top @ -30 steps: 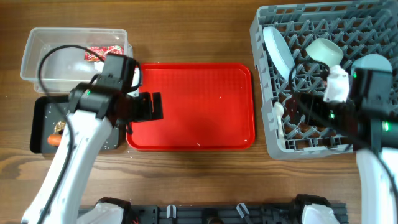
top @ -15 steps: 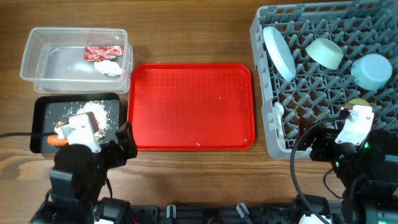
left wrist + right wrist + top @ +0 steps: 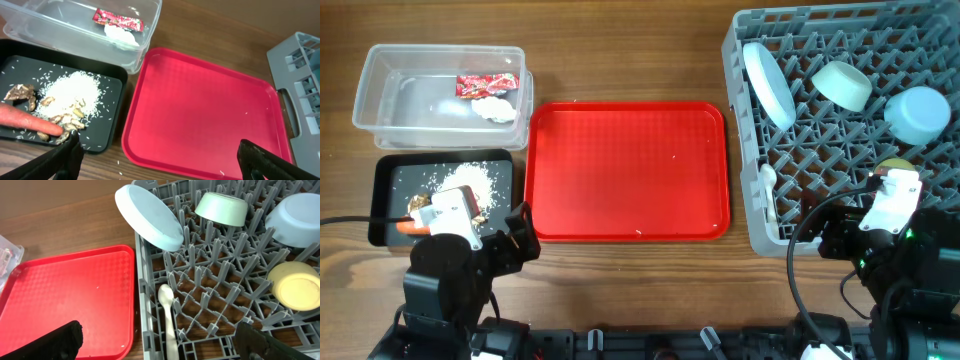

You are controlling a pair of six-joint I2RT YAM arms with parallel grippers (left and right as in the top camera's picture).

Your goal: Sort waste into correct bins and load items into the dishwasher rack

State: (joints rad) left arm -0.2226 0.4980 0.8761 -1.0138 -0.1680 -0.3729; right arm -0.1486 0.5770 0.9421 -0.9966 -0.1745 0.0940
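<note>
The grey dishwasher rack (image 3: pixel 752 215) holds the blue plate (image 3: pixel 768 85), mint bowl (image 3: pixel 842 85), blue bowl (image 3: pixel 918 113), yellow cup (image 3: pixel 295 285) and white spoon (image 3: pixel 168 315). The clear tub (image 3: pixel 370 95) holds the red wrapper (image 3: pixel 487 84) and white tissue (image 3: pixel 498 108). The black tray (image 3: pixel 390 180) holds rice crumbs (image 3: pixel 70 92), brown scraps (image 3: pixel 20 92) and the carrot (image 3: pixel 25 120). My left gripper (image 3: pixel 160 165) is open and empty, high over the table by the black tray. My right gripper (image 3: pixel 160 345) is open and empty at the rack's near edge.
The red serving tray (image 3: pixel 628 170) lies between the bins and the rack, with a few rice grains on it. Loose grains lie on the wood between the black tray and the red tray. Both arms sit at the table's near edge.
Since a second ago both arms have drawn back from over the bins and the rack to the near edge. In the last half second they barely moved.
</note>
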